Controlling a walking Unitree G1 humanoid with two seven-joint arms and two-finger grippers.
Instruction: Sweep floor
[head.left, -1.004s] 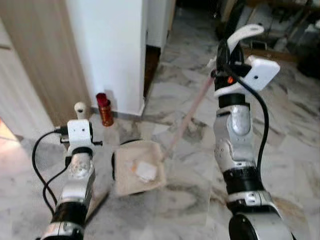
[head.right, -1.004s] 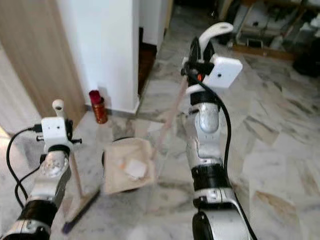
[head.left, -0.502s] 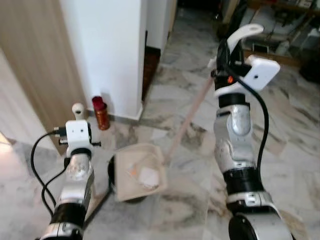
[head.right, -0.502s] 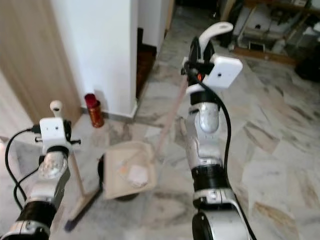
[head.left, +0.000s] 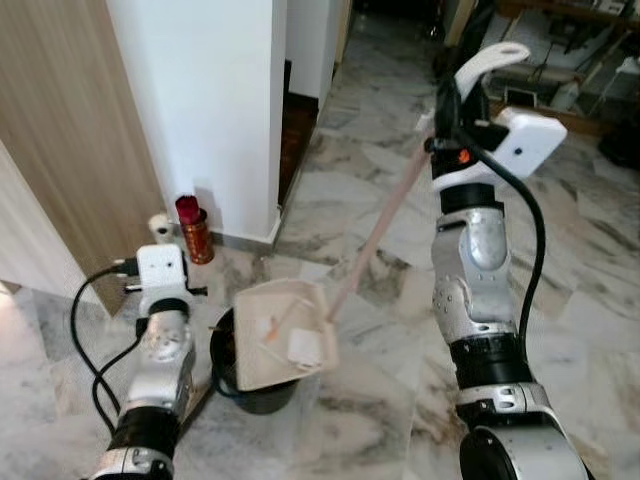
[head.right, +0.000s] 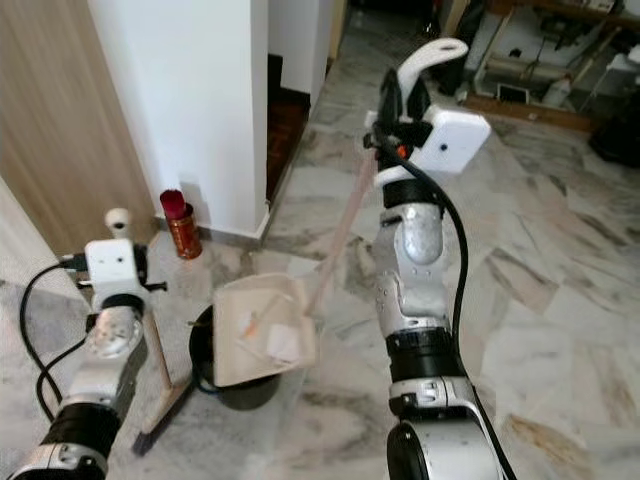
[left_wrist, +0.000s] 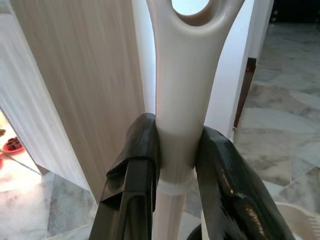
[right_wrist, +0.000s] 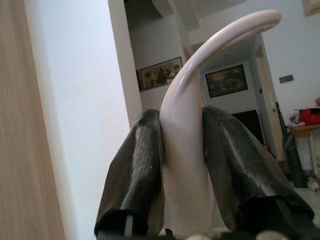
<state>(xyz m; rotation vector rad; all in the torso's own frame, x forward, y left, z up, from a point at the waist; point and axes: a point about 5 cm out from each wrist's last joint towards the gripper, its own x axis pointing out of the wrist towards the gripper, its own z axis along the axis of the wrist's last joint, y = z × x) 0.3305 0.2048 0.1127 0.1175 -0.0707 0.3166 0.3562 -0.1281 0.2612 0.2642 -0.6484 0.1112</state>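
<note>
**A:** Where is the dustpan?

**B:** The cream dustpan (head.left: 283, 335) hangs tilted over a black bin (head.left: 248, 375) on the marble floor (head.left: 380, 400), its tray partly covering the bin's opening. A white scrap and some small bits lie in the tray. Its long pinkish handle (head.left: 385, 215) slants up to the right gripper (head.left: 448, 100), raised high in the head views.

**A:** How does that gripper hold it?

**B:** Both black fingers (right_wrist: 137, 170) press against the curved white grip at the top of the handle, one on each side.

**A:** And the broom?

**B:** The broom (head.right: 158, 385) stands nearly upright at the robot's left, its bristle head on the floor just beside the bin. The left gripper (left_wrist: 180, 150) is clamped around the cream shaft below the hanging loop, fingers touching it on both sides.

**A:** What else is nearby?

**B:** A white wall corner (head.left: 215, 110) and a wooden door panel (head.left: 70, 140) stand ahead on the left. A red-topped canister (head.left: 191, 228) sits on the floor at the foot of the wall. A black cable (head.left: 85, 335) loops beside the left arm.
</note>
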